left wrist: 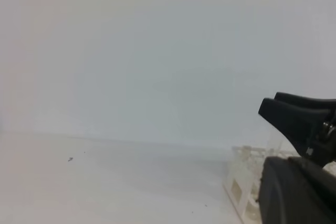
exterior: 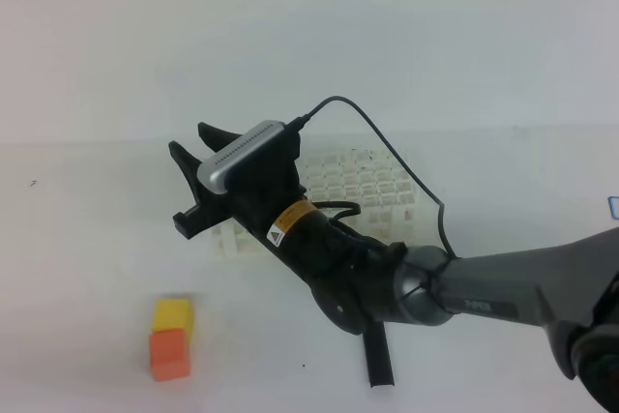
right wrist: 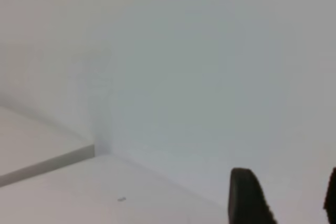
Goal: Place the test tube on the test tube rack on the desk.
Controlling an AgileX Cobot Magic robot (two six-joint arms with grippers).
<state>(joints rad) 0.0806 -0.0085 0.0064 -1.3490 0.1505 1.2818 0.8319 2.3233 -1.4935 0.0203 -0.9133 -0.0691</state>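
Note:
The white test tube rack (exterior: 360, 184) stands on the desk (exterior: 77, 268) at mid-table, partly covered by my right arm. My right gripper (exterior: 191, 183) reaches across to just left of the rack's left end, raised above the desk. Its jaws are spread wide with nothing between them. The right wrist view shows its fingertips (right wrist: 245, 198) far apart at the bottom edge, against the bare wall. In the left wrist view a right finger (left wrist: 294, 121) hangs over the rack's corner (left wrist: 240, 187). I cannot make out the test tube in any view. My left gripper is out of view and shut.
A yellow block (exterior: 173, 314) and an orange block (exterior: 168, 354) sit together on the desk's front left. A black stick (exterior: 378, 362) lies near the front edge under my right arm. A cable (exterior: 387, 147) loops over the rack.

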